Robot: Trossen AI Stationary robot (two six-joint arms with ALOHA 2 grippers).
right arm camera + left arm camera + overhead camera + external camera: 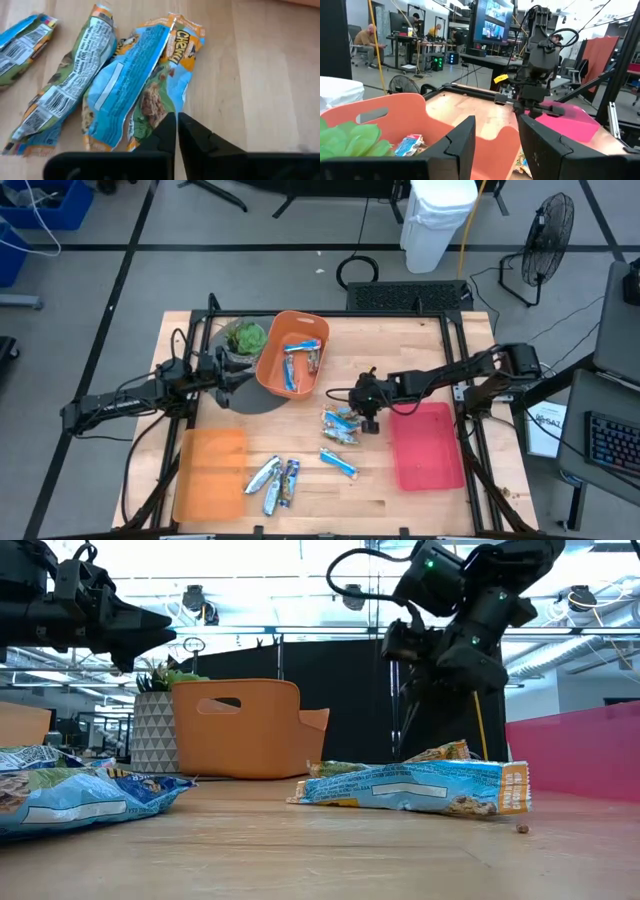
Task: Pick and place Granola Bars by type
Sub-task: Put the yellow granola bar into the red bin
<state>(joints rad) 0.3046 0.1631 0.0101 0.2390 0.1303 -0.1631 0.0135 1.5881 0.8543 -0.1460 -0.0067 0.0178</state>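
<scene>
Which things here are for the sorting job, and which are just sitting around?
For the job:
- bars
- orange bin with bars inside
- pink tray
- orange tray
- right gripper, over the bars, fingers together
- left gripper, by the bin, fingers apart

Just lying about:
- plant
- fan
- white bin

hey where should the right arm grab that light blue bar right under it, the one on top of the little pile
Grip the light blue bar across its narrow middle, coming straight down from above. It lies flat and long on the table, overlapping another bar, so pinching the two long edges is likely easiest. The right tool hangs just above it, fingers nearly together, and would need to open first.
</scene>
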